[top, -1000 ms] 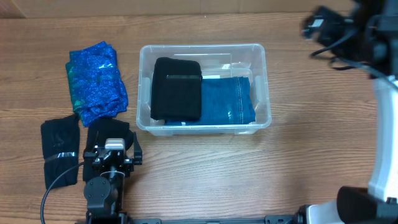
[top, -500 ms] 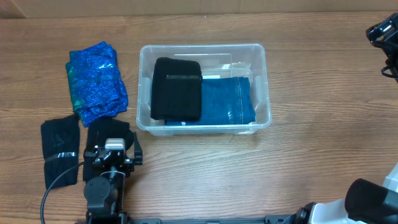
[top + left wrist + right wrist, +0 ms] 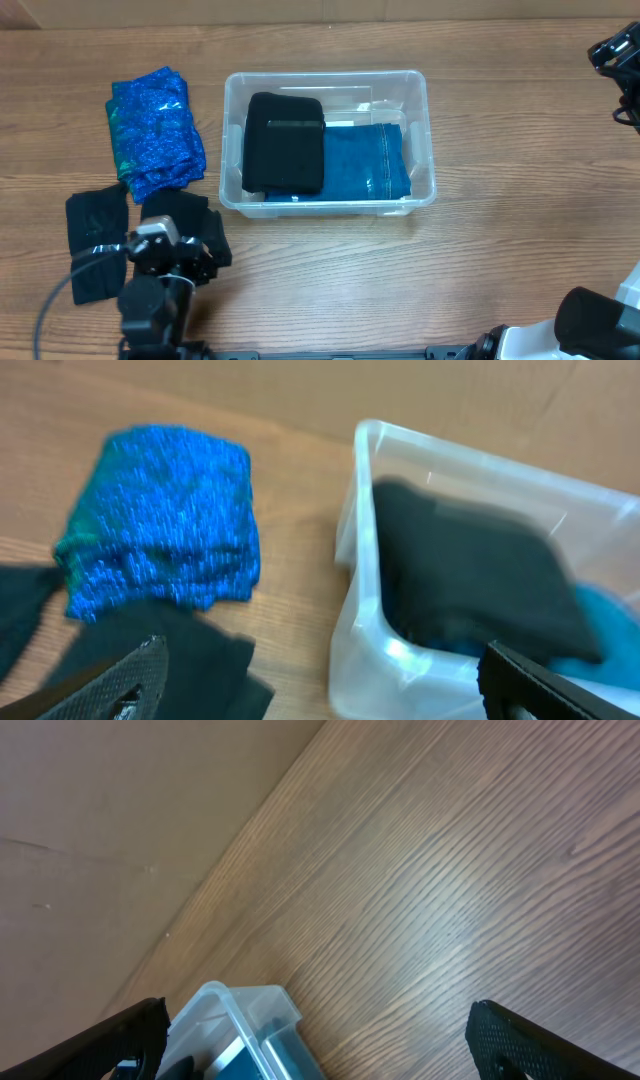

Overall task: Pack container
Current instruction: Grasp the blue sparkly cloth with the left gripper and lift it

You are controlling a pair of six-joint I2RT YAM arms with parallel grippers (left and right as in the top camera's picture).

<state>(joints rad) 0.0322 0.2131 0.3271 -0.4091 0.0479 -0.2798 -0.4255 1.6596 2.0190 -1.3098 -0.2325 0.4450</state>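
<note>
Clear plastic container (image 3: 325, 73) is sitting half packed on the worktop (image 3: 500, 250).
Inside it a black fold (image 3: 285, 145) and denim (image 3: 365, 165) are lying flat, saving room. Left of it a glittery blue garment (image 3: 152, 130) and black cloths (image 3: 95, 240) are waiting, the left pincer (image 3: 325, 675) hovering spread and empty above them. The right pincer (image 3: 315, 1040), far right of it, is gaping empty too.

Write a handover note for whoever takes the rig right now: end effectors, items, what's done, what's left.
Left end effector: open, empty, above a black cloth at the table's left front.
Right end effector: open, empty, above the table at far right.
Container: mid-table, holding a black fold and denim.
Done: those two packed.
Left: blue garment, the black cloth and another black piece, all on the table left of the container.
</note>
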